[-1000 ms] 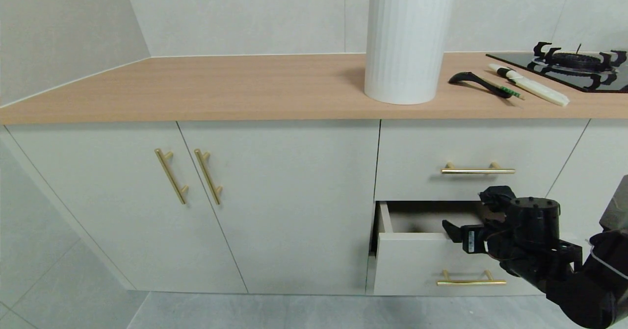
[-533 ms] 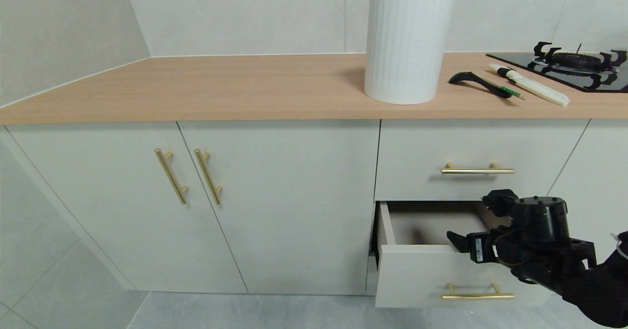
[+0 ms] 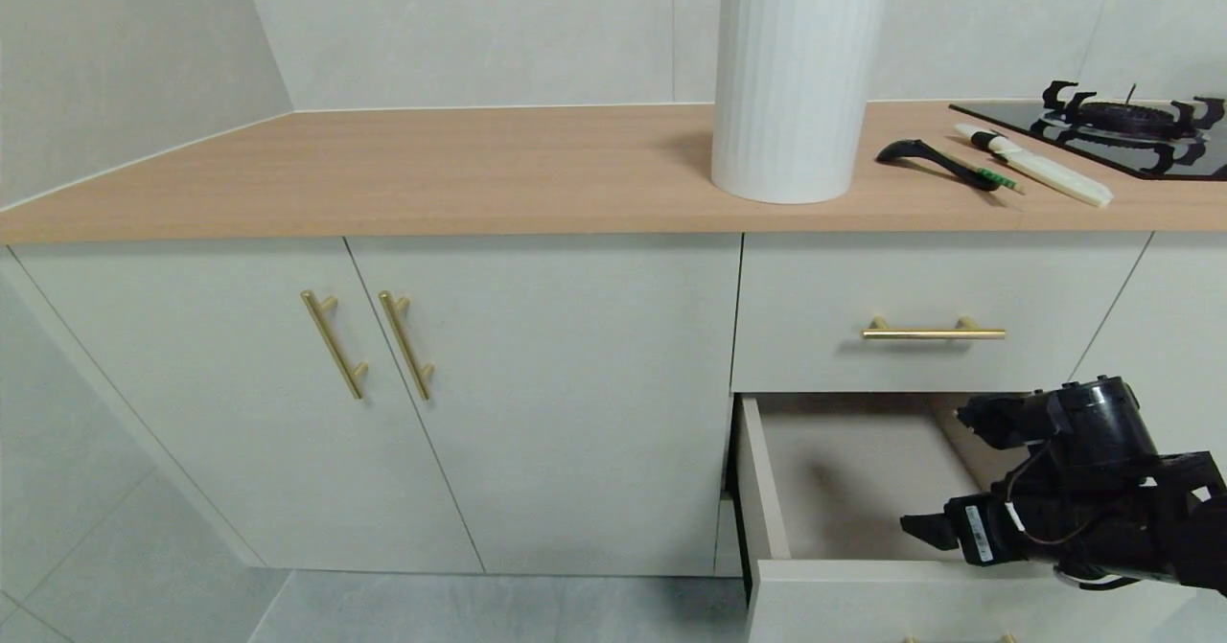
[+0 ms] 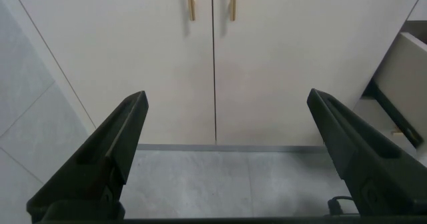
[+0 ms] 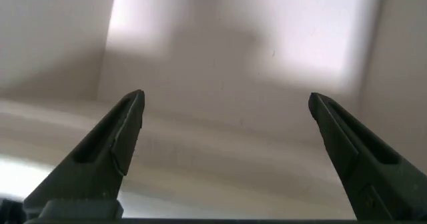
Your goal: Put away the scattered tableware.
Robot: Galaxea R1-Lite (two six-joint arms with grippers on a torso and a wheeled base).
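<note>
Right gripper (image 3: 935, 470): sits at the right of the scene, over the open lower drawer. Its two fingers are spread wide – one farther in over the drawer, one nearer its front panel – with nothing between them.
Right wrist view: the same fingers (image 5: 113, 144) stand far apart, with bare pale drawer surface behind them.
Left gripper (image 4: 227, 97): also spread wide and holding nothing. It faces the cabinet doors (image 4: 213, 57) and the grey floor (image 4: 220, 177).
Lower drawer (image 3: 762, 490): pulled well out below the counter on the right. The part of its inside that can be seen is bare, and the gripper hides the right-hand part.
Upper drawer (image 3: 824, 288): shut, directly above the open one, with a gold bar handle (image 3: 933, 333).
Counter (image 3: 431, 169): wooden top running left to right above the cabinets.
Black spoon (image 3: 925, 159): lies on the counter at the right, just right of the white ribbed tub (image 3: 791, 78).
Chopsticks (image 3: 992, 180): with a green end, lying on the counter against the spoon's handle.
Long white utensil (image 3: 1040, 175): lies on the counter just right of the chopsticks, near the stove – whether it is a knife I cannot tell.
Stove (image 3: 1122, 126): black, at the far right of the counter.
Door handles (image 3: 334, 341): a pair of gold bars on the shut doors at the left.
</note>
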